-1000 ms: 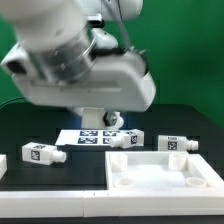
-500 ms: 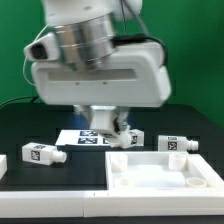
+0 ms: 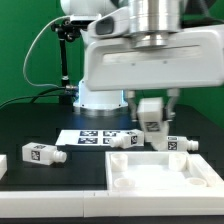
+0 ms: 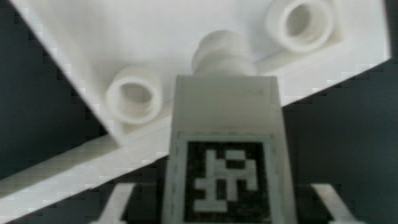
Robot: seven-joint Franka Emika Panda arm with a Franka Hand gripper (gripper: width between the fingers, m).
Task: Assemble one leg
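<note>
Nearest: white panel [image 3: 150, 178] flat on black tabletop [image 3: 40, 185], round sockets [image 4: 134, 95] facing up.
Above panel's far edge: gripper [image 3: 152, 108], fingers clamped on leg [image 3: 153, 120]. Leg upright, stub down, judged so stub can line up with socket. Wrist view: stub over panel between two sockets, not yet seated.
Behind: spare legs [image 3: 40, 155] lying flat, marker board [image 3: 90, 137].
Farthest: green backdrop [image 3: 20, 50].

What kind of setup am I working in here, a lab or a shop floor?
Likely a robotics lab bench: a green backdrop, the marker board on a black table, and a tagged leg held in the jaws.
</note>
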